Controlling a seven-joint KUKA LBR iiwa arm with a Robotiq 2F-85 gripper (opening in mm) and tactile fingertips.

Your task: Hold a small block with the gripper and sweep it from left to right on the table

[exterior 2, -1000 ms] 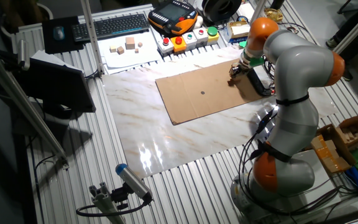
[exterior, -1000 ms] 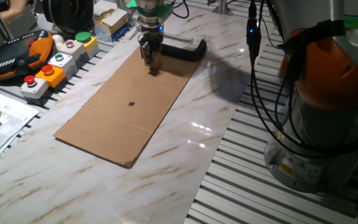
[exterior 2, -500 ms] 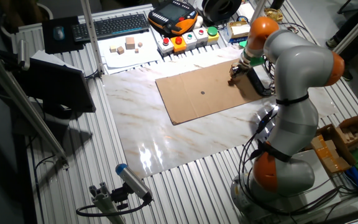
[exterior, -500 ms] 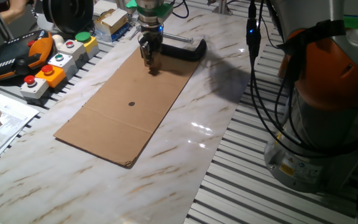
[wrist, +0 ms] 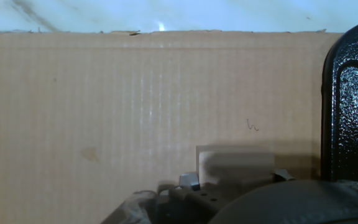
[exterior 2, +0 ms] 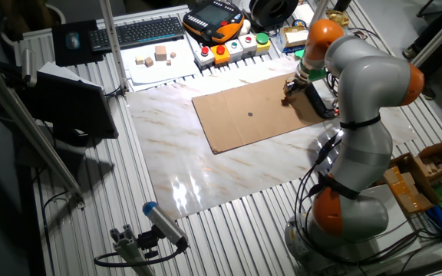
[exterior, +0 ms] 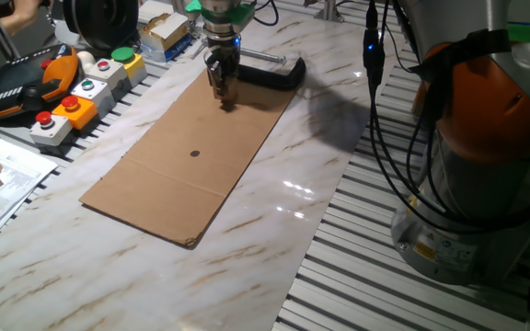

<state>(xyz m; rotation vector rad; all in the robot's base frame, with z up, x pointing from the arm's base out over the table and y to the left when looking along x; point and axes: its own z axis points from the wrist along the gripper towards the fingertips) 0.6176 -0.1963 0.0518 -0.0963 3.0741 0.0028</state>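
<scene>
item: end effector [exterior: 223,95], black, two-fingered, blue light on its body, green ring above; mounted on orange and grey arm [exterior 2: 367,84]. position: low over the far end of the cardboard sheet [exterior: 191,152], fingertips at or just above the sheet. state: closed on the small block [wrist: 235,163], seen in the hand view as a pale tan square face between the finger bases; in one fixed view the block is just visible under the fingertips, in the other it is hidden by the fingers.

item: cardboard sheet, flat, brown, one dark spot near its middle, lying on the surface [exterior: 274,198], white marble-look with brown veins, ribbed metal slats along the edges.

item: black c-clamp [exterior: 270,72], just beside the end effector, at the sheet's far corner; fills the right edge of the hand view [wrist: 350,106].

item: button boxes [exterior: 86,87], red, green and orange caps, along the surface's left edge.

item: keyboard [exterior 2: 146,31], beyond the surface; near it a white sheet bearing loose wooden blocks [exterior 2: 159,55].
</scene>
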